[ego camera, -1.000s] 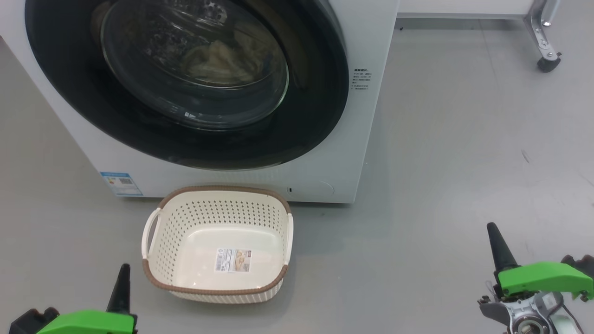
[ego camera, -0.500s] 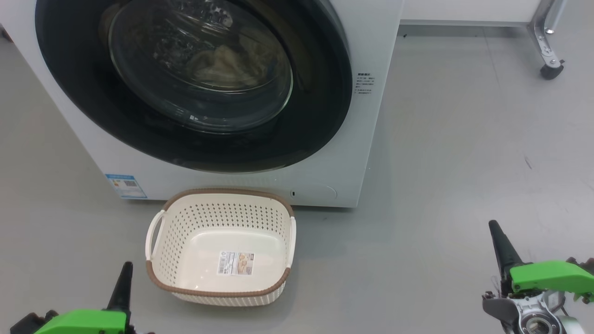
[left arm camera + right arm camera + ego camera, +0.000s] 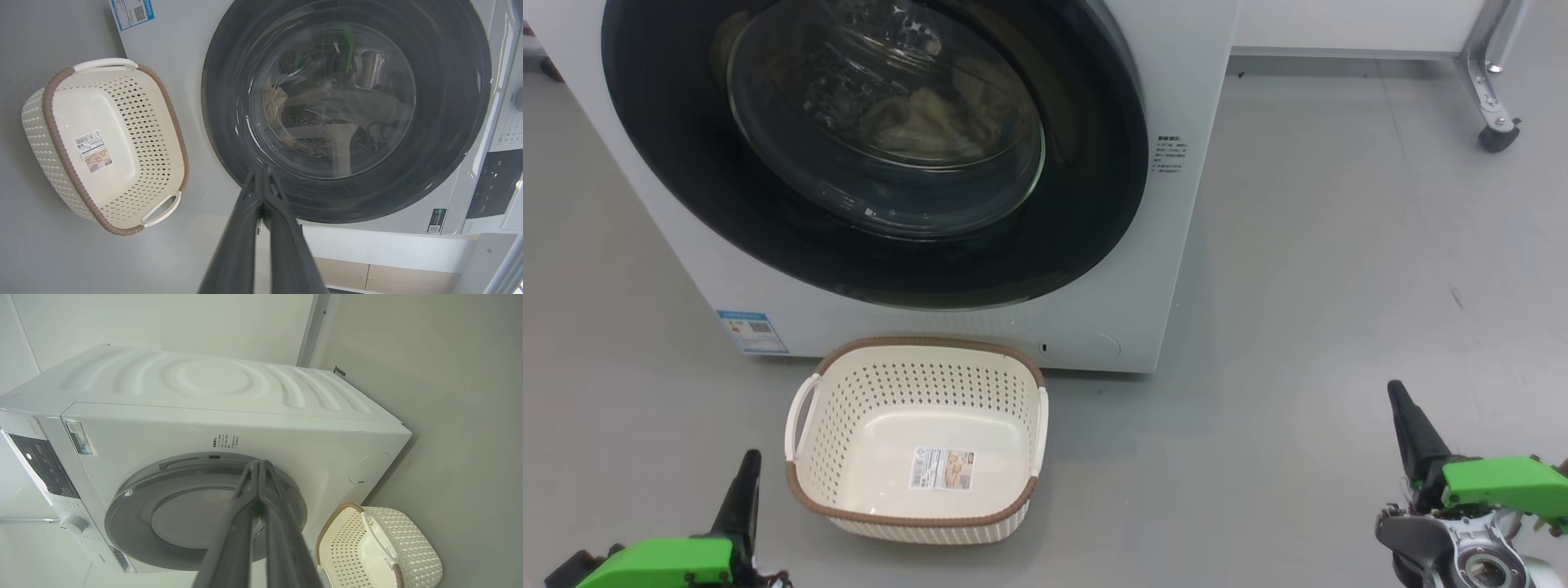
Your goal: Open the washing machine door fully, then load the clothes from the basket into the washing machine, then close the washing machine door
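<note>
- Green plastic covers the base of the left gripper [image 3: 751,467] at the lower left of the head view. Its dark jaws are clenched into one spike with nothing between them.
- The right gripper [image 3: 1401,400] has the same green shell at the lower right. Its jaws are pressed together too and hold nothing. Both hang above the grey floor [image 3: 1298,286].
- The basket [image 3: 915,388] stands on the floor between the two grippers and nearer the left one, just in front of the machine. It is cream perforated plastic with a brown woven-look rim and white handles.
- A paper label [image 3: 943,469] lies on the basket's bare bottom. It has a barcode and a small picture, and its print is too small to read.
- The washing machine [image 3: 1168,245] is white and boxy. A blue energy label [image 3: 752,331] with a QR code sits at its lower corner.
- A block of small printed text [image 3: 1169,155] sits beside the door and cannot be read.
- The washing machine door [image 3: 1094,204] has a glossy black ring and stands slightly ajar.
- The clothes [image 3: 923,122] are a pale cream heap inside the drum, seen through the glass.
- A metal leg on a black castor [image 3: 1499,137] stands far back to the right.
</note>
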Tool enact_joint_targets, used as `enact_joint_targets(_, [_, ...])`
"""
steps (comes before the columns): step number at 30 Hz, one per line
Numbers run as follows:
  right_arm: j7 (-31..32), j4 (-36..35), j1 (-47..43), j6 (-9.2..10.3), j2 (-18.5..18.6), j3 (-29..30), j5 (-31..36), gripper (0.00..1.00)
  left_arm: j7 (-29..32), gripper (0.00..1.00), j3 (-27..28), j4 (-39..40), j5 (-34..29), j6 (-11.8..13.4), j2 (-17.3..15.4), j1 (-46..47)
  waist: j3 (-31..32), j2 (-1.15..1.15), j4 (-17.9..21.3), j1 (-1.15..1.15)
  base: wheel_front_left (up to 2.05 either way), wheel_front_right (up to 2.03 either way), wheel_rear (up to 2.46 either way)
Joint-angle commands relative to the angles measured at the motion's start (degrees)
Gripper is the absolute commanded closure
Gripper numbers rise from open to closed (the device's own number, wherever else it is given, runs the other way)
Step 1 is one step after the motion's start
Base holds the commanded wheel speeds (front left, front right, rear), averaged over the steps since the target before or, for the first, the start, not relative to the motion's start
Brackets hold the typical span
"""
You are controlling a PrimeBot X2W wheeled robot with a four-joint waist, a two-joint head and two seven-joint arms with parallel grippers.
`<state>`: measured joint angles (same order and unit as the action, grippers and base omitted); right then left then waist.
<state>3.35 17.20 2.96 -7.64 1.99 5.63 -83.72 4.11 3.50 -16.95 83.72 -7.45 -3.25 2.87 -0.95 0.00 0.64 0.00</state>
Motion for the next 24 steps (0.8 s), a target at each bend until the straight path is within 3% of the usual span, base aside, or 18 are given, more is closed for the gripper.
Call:
enact_joint_targets(1, [0.59,-2.29,3.07,0.14,1.35,-0.57,-1.79,1.0,0.47,1.0,2.19,2.25,1.54,-0.04,-0.32,2.92,0.09,0.0,-0.08,0.0,0.0,0.0,0.0])
enact_joint_targets(13, [2.62,-3.21,3.16,0.15,1.37,0.24,-8.98,1.0,2.41,1.0,3.07,2.91,8.4,-0.03,0.37,3.32,0.77,0.0,-0.64,0.0,0.0,0.0,0.0])
enact_joint_targets(24, [2.7,-3.2,3.17,0.15,1.31,0.34,-8.9,1.0,2.41,1.0,3.06,2.92,8.41,-0.03,0.37,3.32,0.77,0.0,-0.64,0.0,0.0,0.0,0.0])
